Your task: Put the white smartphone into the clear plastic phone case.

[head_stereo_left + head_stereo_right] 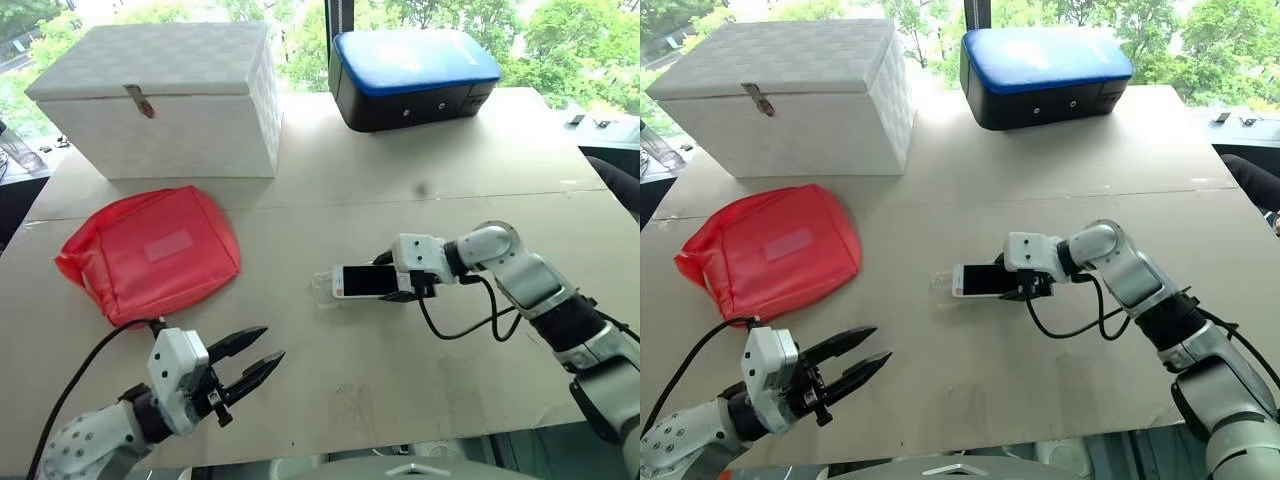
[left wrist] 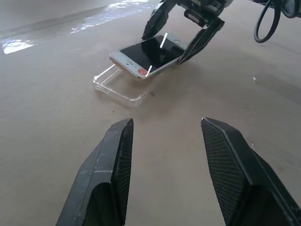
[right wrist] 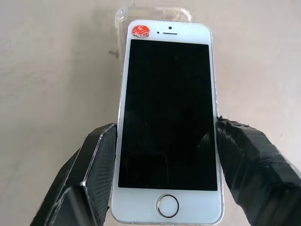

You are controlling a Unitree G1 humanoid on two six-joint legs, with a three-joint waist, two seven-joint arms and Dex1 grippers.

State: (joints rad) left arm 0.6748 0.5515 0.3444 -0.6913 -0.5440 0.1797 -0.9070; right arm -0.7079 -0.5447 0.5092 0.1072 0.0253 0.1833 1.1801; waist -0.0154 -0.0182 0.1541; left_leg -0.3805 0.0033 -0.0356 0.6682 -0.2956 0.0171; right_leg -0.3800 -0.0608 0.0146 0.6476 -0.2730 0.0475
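The white smartphone (image 1: 362, 281) has a black screen and a small red sticker by its earpiece. My right gripper (image 1: 393, 279) is shut on it, one black finger on each long edge near the home button (image 3: 167, 205). The phone is tilted, and its sticker end hangs low over the clear plastic phone case (image 2: 117, 87). The case lies flat on the table and sticks out past that end of the phone. My left gripper (image 1: 271, 344) stands open and empty near the table's front left, pointing toward the phone and well short of it.
A red pouch (image 1: 150, 250) lies at the left of the tan table (image 1: 430, 180). Behind it stands a white woven box (image 1: 165, 95), and a blue-topped black case (image 1: 412, 75) sits at the back right. A black cable (image 1: 470, 325) loops under my right wrist.
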